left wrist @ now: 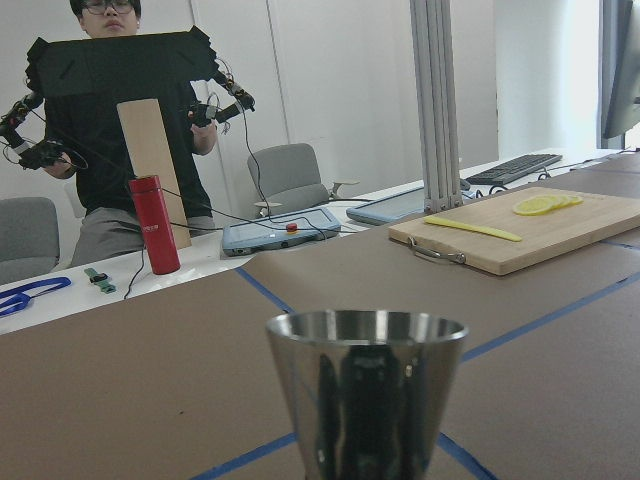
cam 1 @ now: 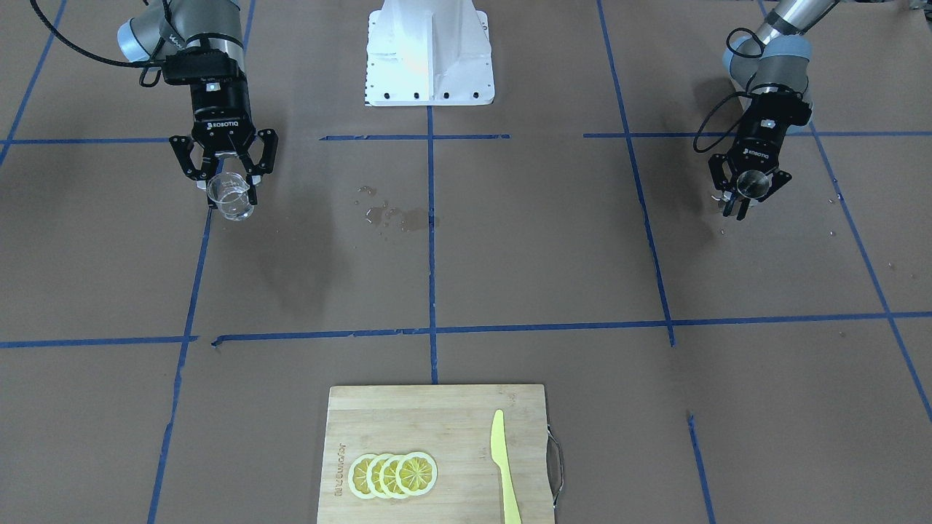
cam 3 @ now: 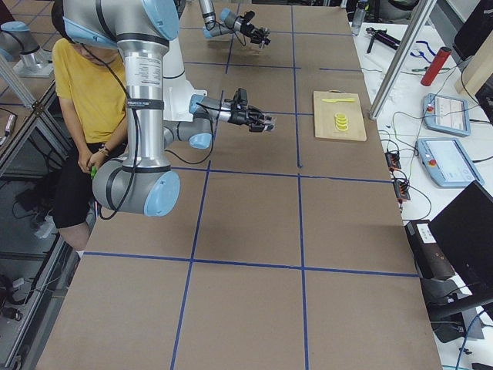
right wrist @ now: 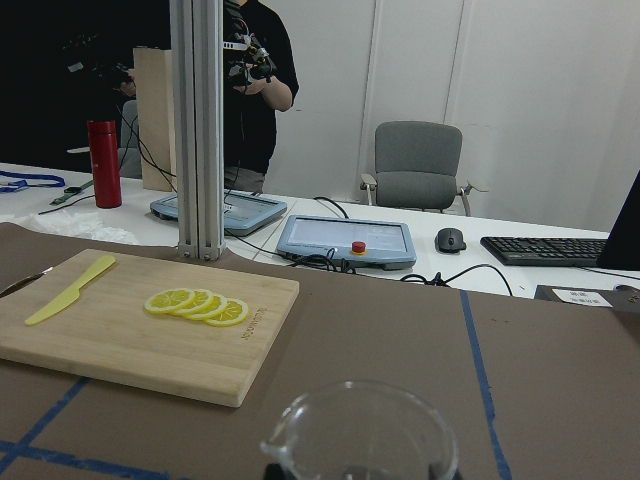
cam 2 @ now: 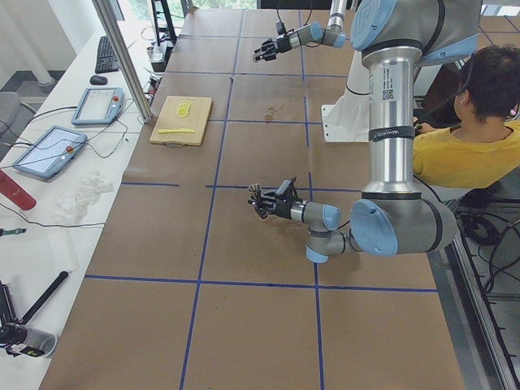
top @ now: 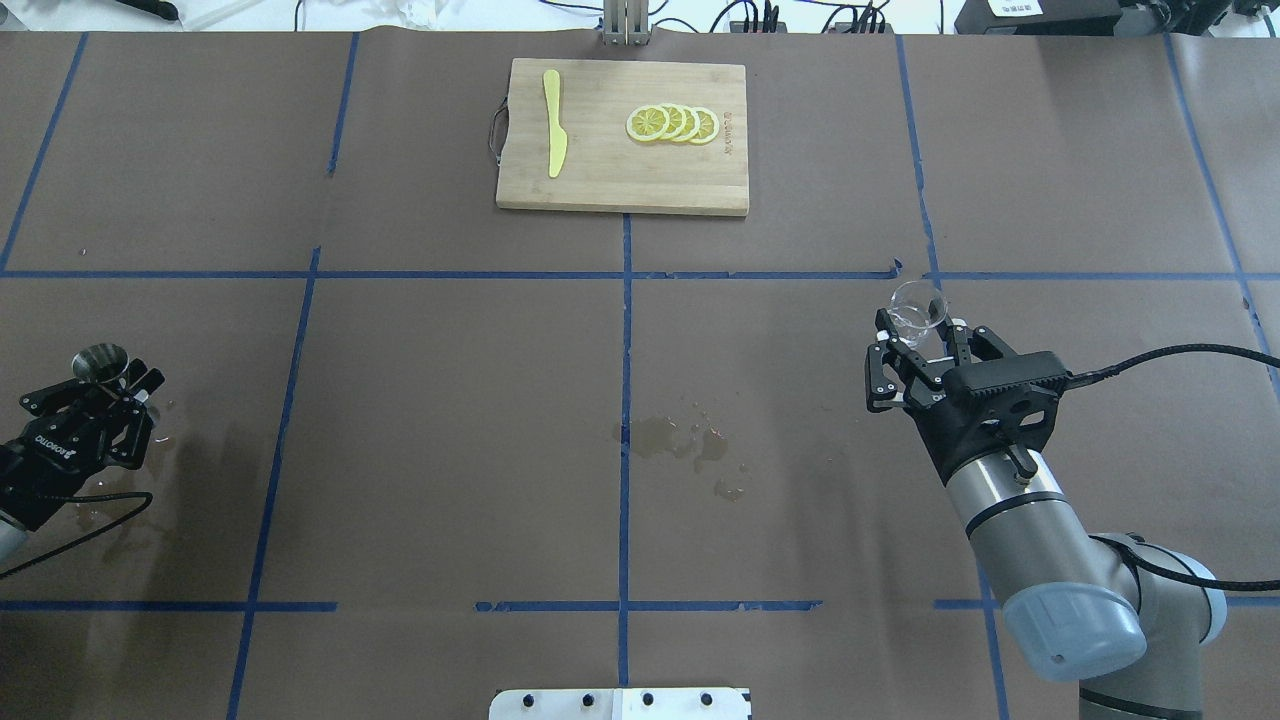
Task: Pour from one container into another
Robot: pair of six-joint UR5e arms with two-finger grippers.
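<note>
At nine o'clock on the table (top: 450,400), the left tool (top: 105,385) is clamped on the jigger (top: 100,362), mouth up to receive. A wet patch (top: 680,440) marks the centre. The cutting board (top: 600,170) sits at twelve, seemingly out of the way. At three, the right tool (top: 917,328) grips the glass cup (top: 918,305) upright, well apart.

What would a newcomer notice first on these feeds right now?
Probably the two arms far apart, each holding a vessel: the right gripper has the glass cup, the left gripper the steel jigger at the opposite side. Then the wet spill midway between them, and the cutting board with lemon slices on the operators' side.
</note>
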